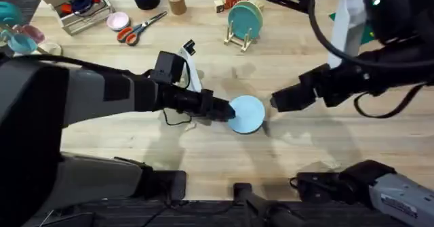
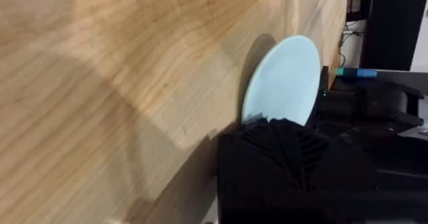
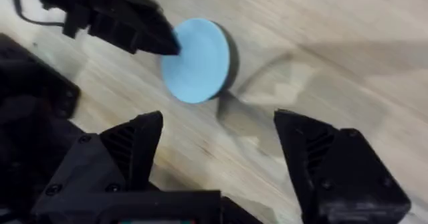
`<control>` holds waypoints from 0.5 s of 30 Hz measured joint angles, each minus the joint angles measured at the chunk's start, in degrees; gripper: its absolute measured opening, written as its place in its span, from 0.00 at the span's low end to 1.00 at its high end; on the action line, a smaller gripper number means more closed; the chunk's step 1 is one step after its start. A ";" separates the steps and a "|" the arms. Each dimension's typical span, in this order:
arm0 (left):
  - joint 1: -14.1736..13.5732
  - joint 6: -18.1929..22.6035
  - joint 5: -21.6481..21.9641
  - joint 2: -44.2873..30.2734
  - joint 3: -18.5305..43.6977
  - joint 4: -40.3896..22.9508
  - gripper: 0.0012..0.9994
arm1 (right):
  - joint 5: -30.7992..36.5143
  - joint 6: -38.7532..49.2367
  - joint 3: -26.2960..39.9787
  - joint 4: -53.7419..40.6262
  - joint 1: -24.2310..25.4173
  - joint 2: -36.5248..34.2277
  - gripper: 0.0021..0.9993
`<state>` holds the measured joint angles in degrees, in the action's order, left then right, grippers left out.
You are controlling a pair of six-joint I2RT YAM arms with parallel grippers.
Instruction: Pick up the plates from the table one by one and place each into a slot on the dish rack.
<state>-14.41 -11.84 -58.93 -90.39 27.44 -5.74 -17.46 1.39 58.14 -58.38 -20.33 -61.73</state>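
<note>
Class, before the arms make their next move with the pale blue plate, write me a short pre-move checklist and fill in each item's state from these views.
1. Left gripper has the pale blue plate by its rim: ok, jaws shut on the edge in the right wrist view.
2. Plate lifted off the table: cannot tell.
3. Right gripper ready: ok, jaws open, apart from the plate.
4. Dish rack has a free slot: cannot tell; the teal plate already stands in it.
5. Way to the rack: ok, bare wood between.
</note>
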 joint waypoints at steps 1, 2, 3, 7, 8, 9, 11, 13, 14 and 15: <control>0.00 0.00 -0.01 0.00 0.00 0.00 0.04 | -1.00 -0.65 -0.83 0.65 -0.01 0.00 1.00; 0.00 0.00 -0.01 0.00 0.00 0.00 0.04 | -1.97 -1.33 -1.62 1.42 -0.01 0.02 1.00; 0.00 0.00 -0.01 0.00 0.00 0.00 0.04 | -2.95 -2.06 -2.56 2.37 0.00 0.02 1.00; 0.00 0.00 0.00 0.00 0.00 0.00 0.04 | -6.19 -5.55 -6.11 5.73 -0.01 -0.01 1.00; 0.00 0.00 -0.01 0.00 0.00 0.00 0.04 | -6.68 -6.55 -7.12 6.58 0.01 0.01 1.00; 0.00 0.00 -0.01 0.00 0.00 0.00 0.04 | -7.06 -7.46 -8.06 7.24 0.02 0.02 1.00; 0.00 0.00 -0.01 0.00 0.00 0.00 0.04 | -7.78 -9.21 -10.07 8.72 -0.01 0.00 1.00; 0.00 0.00 -0.01 0.00 0.00 0.00 0.04 | -8.17 -10.73 -12.10 10.53 0.01 0.02 1.00; 0.00 0.00 0.00 0.00 0.00 0.00 0.04 | -8.39 -11.58 -12.97 11.36 0.02 0.00 1.00; 0.00 0.00 -0.01 0.00 0.00 0.00 0.04 | -8.72 -12.06 -13.74 12.33 0.02 -0.01 1.00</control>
<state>-14.41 -11.84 -58.94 -90.39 27.44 -5.74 -26.19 -10.67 44.39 -46.06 -20.32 -61.73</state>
